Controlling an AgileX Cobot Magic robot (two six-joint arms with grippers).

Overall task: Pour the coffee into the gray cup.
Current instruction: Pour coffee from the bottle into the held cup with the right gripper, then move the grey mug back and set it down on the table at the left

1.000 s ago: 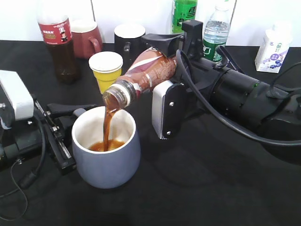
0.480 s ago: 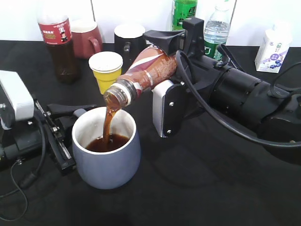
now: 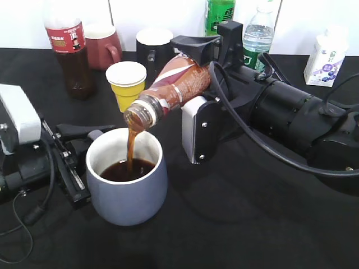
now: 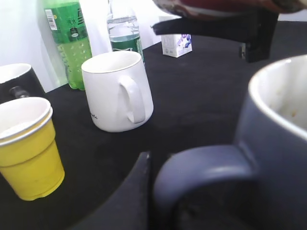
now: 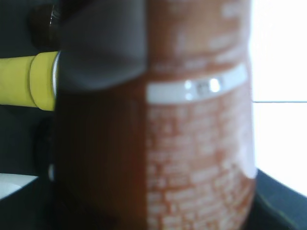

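- While the pour is in progress, the left hand (image 3: 78,147) sits at the far left of the exterior view, its fingers closed on the handle of the gray cup (image 3: 127,178); the left wrist view shows that handle (image 4: 201,167) lying against one dark finger (image 4: 136,191).
- The gray cup is held slightly tilted above the black tabletop (image 3: 235,224), holding dark liquid below the rim. Judged as ceramic: rigid, fairly heavy, breakable, and steadied best at the handle.
- A thin brown stream falls from the bottle mouth into the middle of the cup opening; nothing appears spilled on the rim.
- The coffee (image 3: 174,87) is tilted neck-down toward the left, above and just right of the cup. Judged as thin plastic: light, getting lighter as it drains, easily crushed, smooth on the label. Hold the wide body, not the narrow neck.
- The right hand (image 3: 196,78) pinches the bottle body, one finger above and one below; the right wrist view is filled by the label (image 5: 201,158).
- Behind stand a yellow paper cup (image 3: 127,81) and a white mug (image 4: 117,91), apart from the pour.
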